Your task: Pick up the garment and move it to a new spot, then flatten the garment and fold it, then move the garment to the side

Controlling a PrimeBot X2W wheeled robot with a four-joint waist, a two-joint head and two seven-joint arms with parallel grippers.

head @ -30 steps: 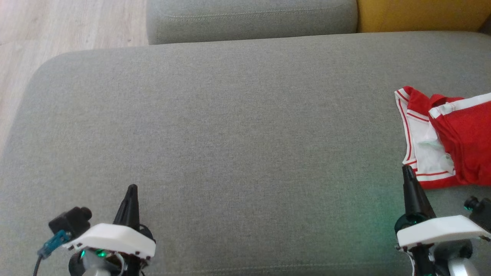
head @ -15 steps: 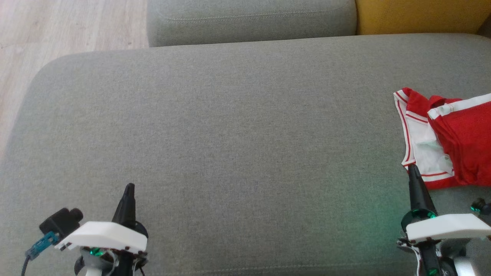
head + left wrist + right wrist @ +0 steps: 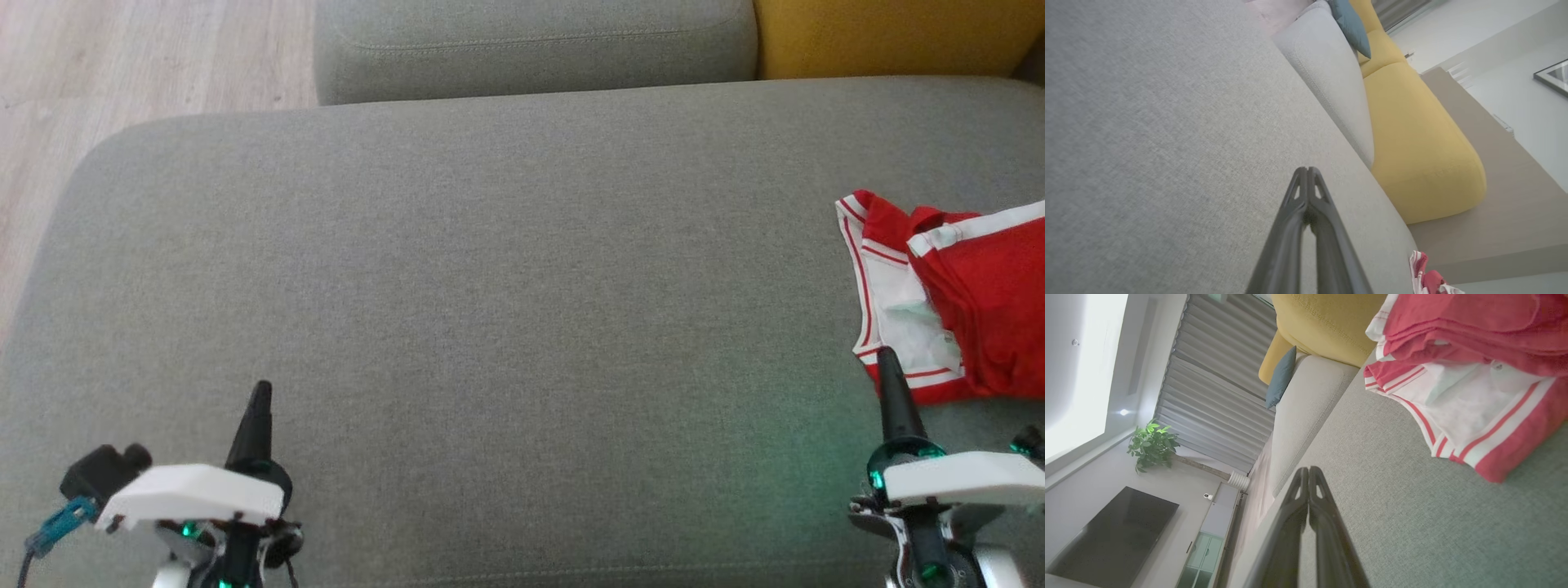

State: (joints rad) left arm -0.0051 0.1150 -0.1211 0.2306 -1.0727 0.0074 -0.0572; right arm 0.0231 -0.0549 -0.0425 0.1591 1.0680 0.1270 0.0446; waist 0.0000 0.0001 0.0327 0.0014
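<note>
Left gripper (image 3: 260, 390) and right gripper (image 3: 887, 356), both clenched and empty, have drifted outward along the sofa's (image 3: 490, 286) near edge. Folded garment (image 3: 980, 286) lies at right edge; task looks finished.

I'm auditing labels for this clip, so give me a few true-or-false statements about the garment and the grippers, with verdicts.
1. The garment lies at the right end of the grey cushion. True.
2. The left gripper holds the garment. False: it is shut on nothing, over bare cushion well to the left of the garment.
3. The right gripper is shut. True.
4. The garment is blue. False: it is red with white trim.
</note>
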